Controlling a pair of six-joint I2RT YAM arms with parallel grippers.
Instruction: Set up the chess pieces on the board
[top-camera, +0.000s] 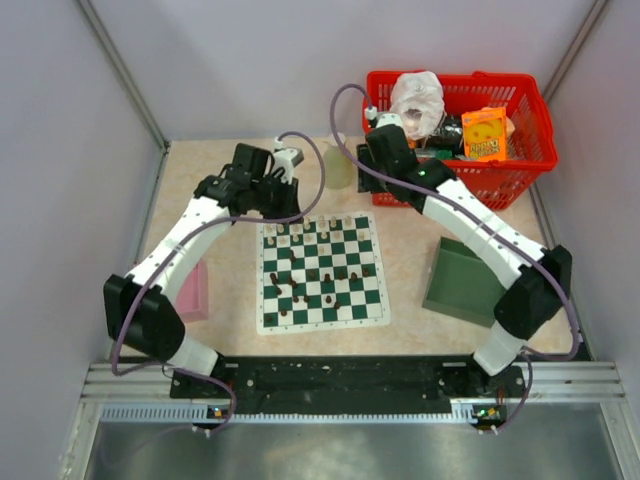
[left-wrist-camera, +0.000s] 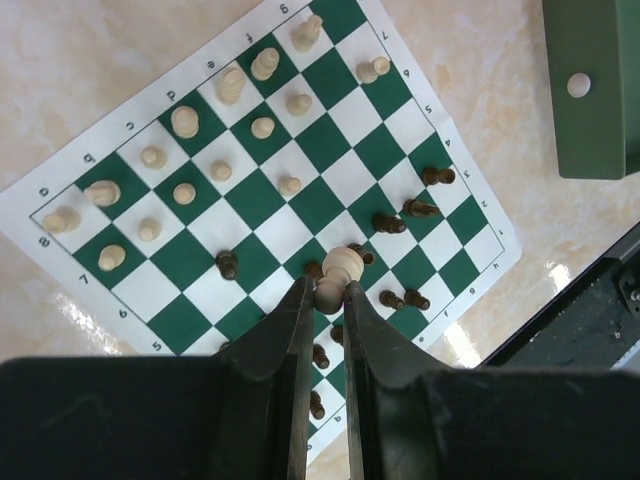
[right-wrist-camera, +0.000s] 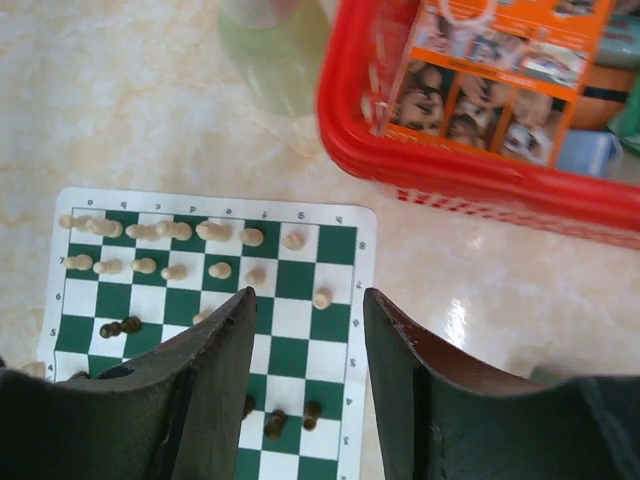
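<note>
Two fingers of the left gripper (left-wrist-camera: 325, 292) are clenched on a cream piece (left-wrist-camera: 338, 268), whose rounded end sticks out past their tips. In the left wrist view it sits over the middle squares of the board (top-camera: 320, 326); it is held well clear of the surface. The right gripper (right-wrist-camera: 308, 300) hangs with its jaws released and apart, nothing between them, and the board's right-hand squares show through the gap.

The other cream pieces (left-wrist-camera: 185, 120) stand mostly upright on the two far rows, with one or two a row nearer. The dark pieces (left-wrist-camera: 388, 224) are scattered over the middle and near squares, several lying on their sides.

A red basket (top-camera: 530, 150) sits at the far right of the table (top-camera: 420, 225), holding a white bag (top-camera: 417, 95), an orange packet (top-camera: 484, 133) and other things packed too closely to name. A green tray (top-camera: 455, 285) lies right of the board, apart from it; in the left wrist view a small pale round spot shows on it, piece or hole unclear. A pink tray (top-camera: 195, 290) lies left of the board, partly covered by the left arm, its inside hard to read. A pale green bottle (top-camera: 338, 165) stands just beyond the board's far edge.

The left fingers hide some of the nearest dark pieces, and the right fingers cut off the board's near half in that view.
</note>
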